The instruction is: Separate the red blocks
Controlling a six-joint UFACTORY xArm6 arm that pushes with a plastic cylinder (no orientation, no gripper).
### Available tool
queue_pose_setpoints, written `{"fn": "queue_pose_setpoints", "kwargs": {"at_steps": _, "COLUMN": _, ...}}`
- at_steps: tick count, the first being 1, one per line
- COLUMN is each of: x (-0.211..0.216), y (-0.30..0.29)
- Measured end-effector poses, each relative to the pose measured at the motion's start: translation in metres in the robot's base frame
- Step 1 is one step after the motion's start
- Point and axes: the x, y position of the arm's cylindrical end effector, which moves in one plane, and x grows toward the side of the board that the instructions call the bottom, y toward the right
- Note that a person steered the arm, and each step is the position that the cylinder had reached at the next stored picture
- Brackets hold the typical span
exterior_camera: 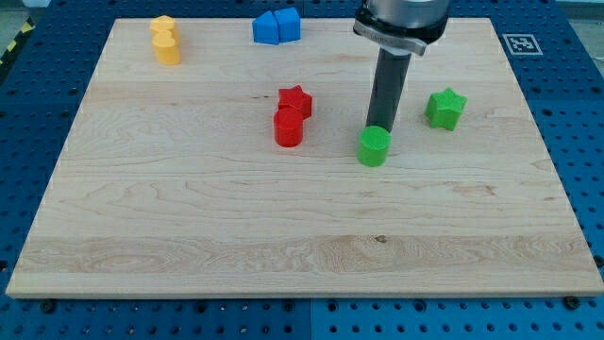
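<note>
- Tip sits just behind the green cylinder, at its upper edge as the view shows it; we cannot tell if it touches, since the cylinder hides the very end.
- No jaws on this rod, so nothing opens or shuts; we hold nothing, we only push.
- Red pair lies to the view's left of our tip, apart from it, bare wood between.
- Red star sits above, red cylinder below and a bit left; they touch or nearly touch, and the seam between them runs roughly left-right.
- So the pair's long axis runs top-to-bottom in the view, slightly slanted.
- The red cylinder is at about our tip's level; the star is higher up the board.
- We judge the task not yet done: the reds are still together.
- Next move likely needs us to clear the green cylinder, travel left, and enter at the seam or catch one red off-centre.
- Risk: a push straight left at the cylinder's level may drag the star along with it.
- Green star lies to the view's right of our tip; yellow blocks and blue blocks sit at the board's top edge, all well away from the reds.
</note>
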Motion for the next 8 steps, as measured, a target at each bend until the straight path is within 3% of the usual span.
{"fn": "queue_pose_setpoints", "kwargs": {"at_steps": 3, "x": -0.002, "y": -0.061}}
{"fn": "queue_pose_setpoints", "kwargs": {"at_steps": 5, "x": -0.037, "y": -0.103}}
{"fn": "queue_pose_setpoints", "kwargs": {"at_steps": 8, "x": -0.036, "y": -0.089}}
